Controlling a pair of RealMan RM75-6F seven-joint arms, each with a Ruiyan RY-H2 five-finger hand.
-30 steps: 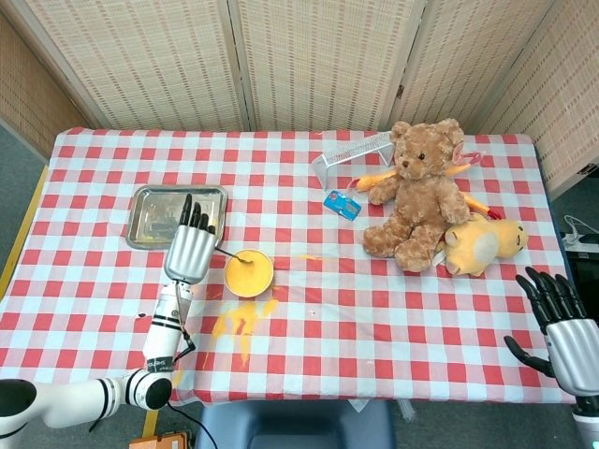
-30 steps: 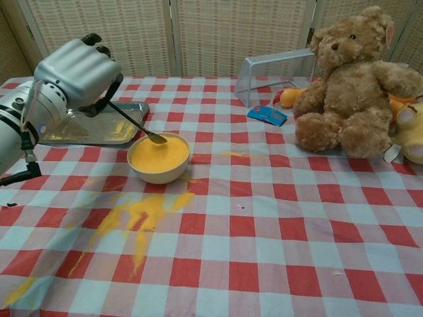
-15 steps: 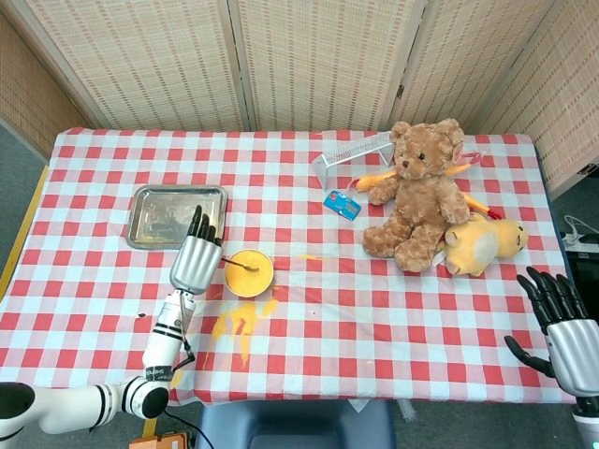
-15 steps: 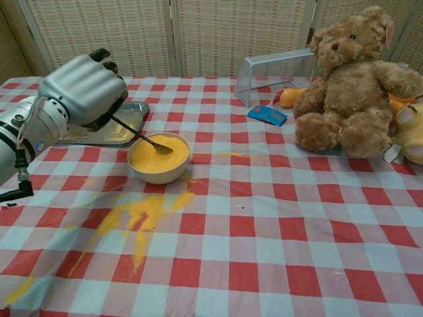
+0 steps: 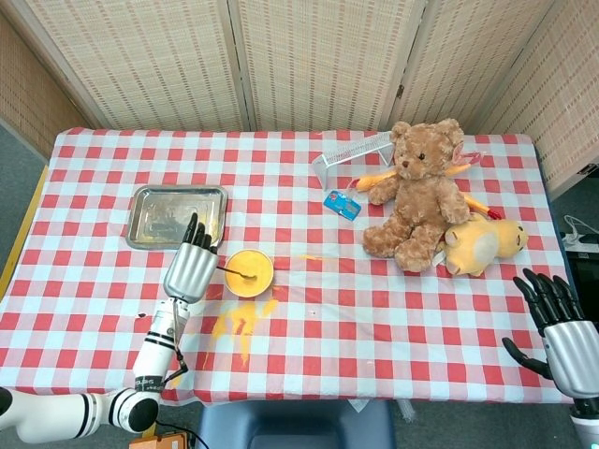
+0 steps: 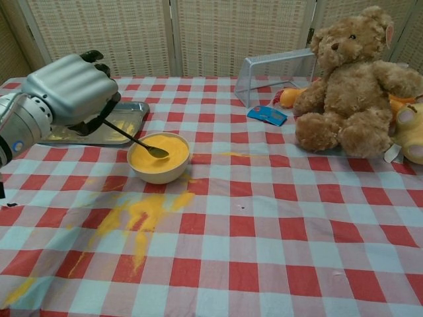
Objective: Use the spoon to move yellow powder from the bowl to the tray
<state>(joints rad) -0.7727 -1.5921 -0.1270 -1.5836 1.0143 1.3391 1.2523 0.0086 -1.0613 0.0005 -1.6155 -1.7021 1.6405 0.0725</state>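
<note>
Currently I have the left robot hand (image 6: 66, 89) closed around the handle of the spoon (image 6: 132, 140), which slopes down to the right from the robot hand into the bowl (image 6: 158, 165). In the chest view the spoon's tip lies on or just in the surface of the yellow powder (image 6: 162, 153) near the middle of the bowl; I cannot tell whether it carries any load. I judge the step in hand to be the scoop, with no transfer yet begun on this pass.

The bowl stands on the table (image 5: 374, 318) just in front of the tray (image 5: 154, 210), which lies behind and to the left of it. The tray shows a thin yellow dusting along its near side in the chest view. A spill of powder (image 6: 135, 221) stains the cloth in front of the bowl, and a small streak (image 5: 310, 256) lies to its right.

The right robot hand (image 5: 562, 327) hangs at the table's right edge, fingers spread, holding nothing, well apart from the work.

My next move, as I judge it, calls for pushing the tip under the powder, levelling the spoon before lifting, then carrying it back and left over the tray's rim. Given the spill, a tilted or hurried lift risks more loss.
</note>
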